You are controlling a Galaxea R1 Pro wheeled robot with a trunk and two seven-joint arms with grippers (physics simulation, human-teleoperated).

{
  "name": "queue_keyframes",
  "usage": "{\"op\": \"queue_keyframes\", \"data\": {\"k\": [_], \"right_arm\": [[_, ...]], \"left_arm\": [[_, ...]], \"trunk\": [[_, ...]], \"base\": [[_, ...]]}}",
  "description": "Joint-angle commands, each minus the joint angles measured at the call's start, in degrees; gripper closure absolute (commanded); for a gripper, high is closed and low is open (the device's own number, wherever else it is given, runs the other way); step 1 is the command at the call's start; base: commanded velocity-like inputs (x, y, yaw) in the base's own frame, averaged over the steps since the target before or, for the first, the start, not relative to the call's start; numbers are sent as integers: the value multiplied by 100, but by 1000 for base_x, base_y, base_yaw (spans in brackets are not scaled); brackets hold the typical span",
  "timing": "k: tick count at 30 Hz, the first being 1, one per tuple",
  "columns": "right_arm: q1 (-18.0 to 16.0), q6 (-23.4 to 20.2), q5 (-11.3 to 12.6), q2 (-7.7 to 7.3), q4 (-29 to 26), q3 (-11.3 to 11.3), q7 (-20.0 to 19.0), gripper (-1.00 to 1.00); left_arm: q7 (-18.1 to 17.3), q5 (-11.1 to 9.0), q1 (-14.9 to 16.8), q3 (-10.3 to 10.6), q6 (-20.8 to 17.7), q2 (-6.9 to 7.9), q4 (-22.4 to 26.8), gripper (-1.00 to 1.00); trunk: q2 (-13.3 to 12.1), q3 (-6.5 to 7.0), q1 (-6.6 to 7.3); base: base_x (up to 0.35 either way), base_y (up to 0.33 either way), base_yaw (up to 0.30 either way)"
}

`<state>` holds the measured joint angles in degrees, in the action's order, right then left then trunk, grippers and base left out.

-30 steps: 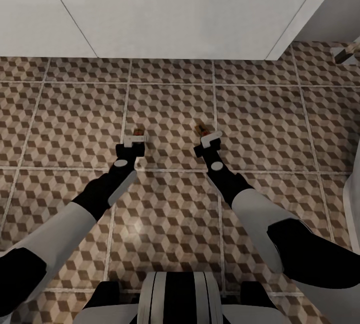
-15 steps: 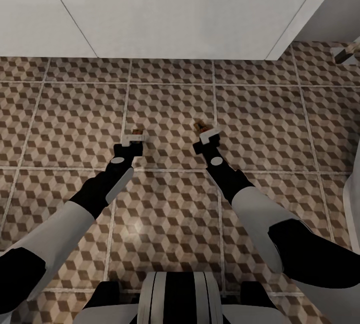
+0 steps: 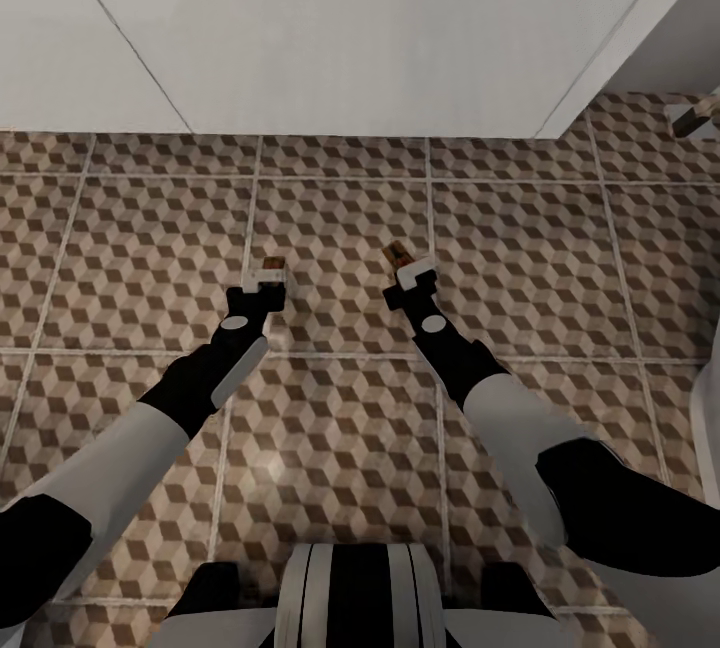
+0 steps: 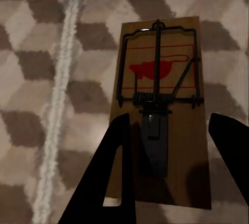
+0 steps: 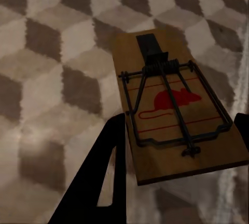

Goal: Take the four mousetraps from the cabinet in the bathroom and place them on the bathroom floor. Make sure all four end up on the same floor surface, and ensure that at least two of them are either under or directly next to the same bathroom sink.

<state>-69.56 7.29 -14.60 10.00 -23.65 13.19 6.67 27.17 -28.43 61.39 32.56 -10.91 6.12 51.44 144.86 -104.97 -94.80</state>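
**A:** We start with the big things; the white vanity (image 3: 350, 28) spans the far side of the head view, and the bathroom floor (image 3: 560, 258) with its cube pattern runs from its foot back to our base. Both arms reach forward and down over those tiles.

**B:** And each carries a board; the left gripper (image 3: 266, 280) has the left mousetrap (image 4: 161, 115) between its dark fingers, the right gripper (image 3: 412, 273) has the right mousetrap (image 5: 174, 107) the same way. We read both pairs of jaws as narrow, set at board width; whether they press the wood or merely flank it, we cannot tell.

**A:** Then the risk, as we judge it; if a grip is loose, a board could slip out tilted and land on edge; if we let go from too high, it may bounce or skid away from the vanity, and the task wants two traps under or right beside the sink.

**B:** Agreed; the two traps are also near each other, so a skid could knock one into the other.

**A:** What do the views add to one another? From the head we get only a brown sliver past each gripper, yet it places both short of the vanity.

**B:** The wrist views give the detail instead; wire bar, spring, red mouse mark, and tile close beneath each board; contact with the floor we cannot judge.
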Motion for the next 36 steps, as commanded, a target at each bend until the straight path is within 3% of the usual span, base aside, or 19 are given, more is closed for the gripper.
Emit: {"op": "queue_keyframes", "data": {"k": [1, 15, 25, 36], "right_arm": [[-5, 22, -40, 0, 19, 26, 54, 100], [-5, 182, -26, 0, 154, 34, -85, 100], [-5, 262, 357, 0, 238, 34, -416, 100], [-5, 287, 422, 0, 380, 40, -440, 100]], "left_arm": [[52, -35, 5, 30, -19, 7, 5, 100], [54, -31, 0, 40, -6, 9, -5, 100], [60, -31, -4, 40, -1, 12, -3, 100], [60, -31, -4, 46, -1, 12, -2, 100]], "trunk": [[1, -3, -2], [1, -3, -2], [1, -3, -2], [1, -3, -2]], "base": [[312, 0, 0], [312, 0, 0], [40, 0, 0], [1, 0, 0]]}}
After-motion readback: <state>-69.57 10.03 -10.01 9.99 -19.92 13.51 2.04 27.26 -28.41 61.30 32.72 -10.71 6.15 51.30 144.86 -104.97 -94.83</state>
